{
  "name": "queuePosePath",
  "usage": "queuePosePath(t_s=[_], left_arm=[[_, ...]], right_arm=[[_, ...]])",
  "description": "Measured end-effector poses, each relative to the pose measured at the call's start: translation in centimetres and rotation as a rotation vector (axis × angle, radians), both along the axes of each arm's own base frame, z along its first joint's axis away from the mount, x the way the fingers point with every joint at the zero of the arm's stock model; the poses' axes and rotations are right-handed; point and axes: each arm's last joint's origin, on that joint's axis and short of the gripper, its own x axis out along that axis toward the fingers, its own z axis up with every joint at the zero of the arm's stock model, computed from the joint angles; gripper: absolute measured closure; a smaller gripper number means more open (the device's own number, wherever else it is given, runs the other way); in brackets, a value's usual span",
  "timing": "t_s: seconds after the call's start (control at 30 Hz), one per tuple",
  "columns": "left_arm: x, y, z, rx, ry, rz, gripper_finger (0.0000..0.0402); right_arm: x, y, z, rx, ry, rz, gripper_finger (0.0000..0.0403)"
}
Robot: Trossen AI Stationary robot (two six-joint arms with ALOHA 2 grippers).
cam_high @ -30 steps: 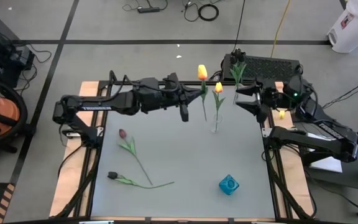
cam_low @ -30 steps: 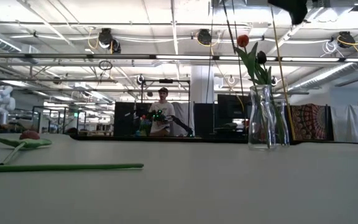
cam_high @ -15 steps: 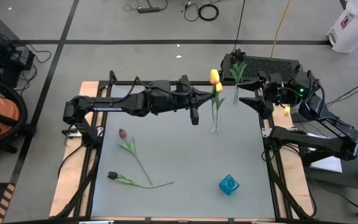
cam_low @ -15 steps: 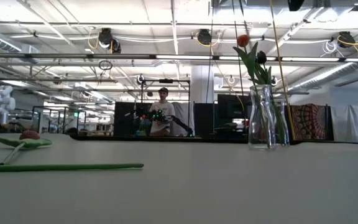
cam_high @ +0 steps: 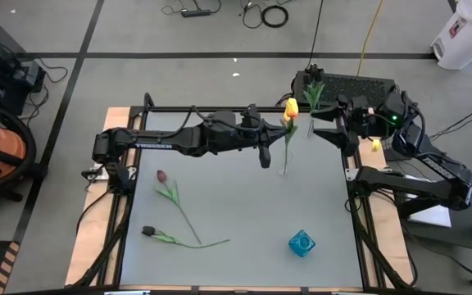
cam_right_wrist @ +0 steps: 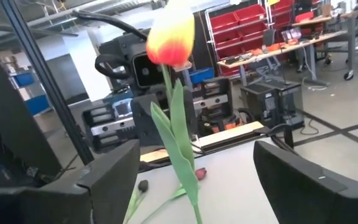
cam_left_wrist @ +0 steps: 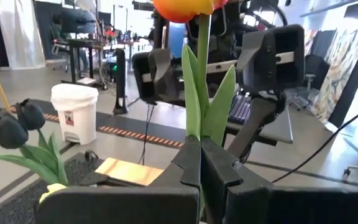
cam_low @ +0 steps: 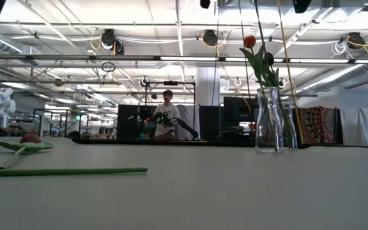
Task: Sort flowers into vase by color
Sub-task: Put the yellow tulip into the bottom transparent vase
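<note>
the left gripper (cam_high: 266, 156) sits at upper centre of the high view, its dark arm stretched level across the table from the left, and its fingers (cam_left_wrist: 188, 163) are pinched tight on the green stem of a yellow tulip (cam_high: 290, 106) held upright. the bloom stands just above a second yellow tulip (cam_high: 285, 120) whose stem drops into the clear vase (cam_high: 284, 165) near the table's upper right. in the left wrist view the held bloom is cut off by the top edge. the right gripper (cam_high: 324, 124) hangs at the upper right edge of the table, jaws spread wide and holding nothing, pointed toward the raised flower, which shows between its fingers (cam_right_wrist: 107, 174) in the right wrist view. on the left half of the grey table (cam_high: 236, 213) lie a pinkish red tulip (cam_high: 161, 175) and, lower, a dark tulip (cam_high: 147, 231), their stems crossing. a small blue vase (cam_high: 301, 242) stands at lower right. in the low view both grippers are almost wholly above the frame; the glass vase (cam_low: 269, 121) at right holds stems, a red bud and a dark bud, and how many stems cannot be made out. beyond is a workshop hall with ceiling lights, and a person (cam_low: 167, 115) stands far back.
</note>
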Motion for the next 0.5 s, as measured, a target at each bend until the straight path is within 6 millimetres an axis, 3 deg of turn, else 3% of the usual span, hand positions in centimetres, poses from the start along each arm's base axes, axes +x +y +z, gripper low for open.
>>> queuePosePath(t_s=[0.27, 0.5], left_arm=[[-0.1, 0.8, 0.0, 0.049, 0.007, 0.022, 0.0402], [0.7, 2.1, -1.3, 0.071, 0.041, 0.042, 0.0402]], right_arm=[[0.5, -0.3, -0.2, 0.014, 0.017, 0.001, 0.0096], [0.5, -0.3, -0.2, 0.024, 0.017, 0.001, 0.0096]])
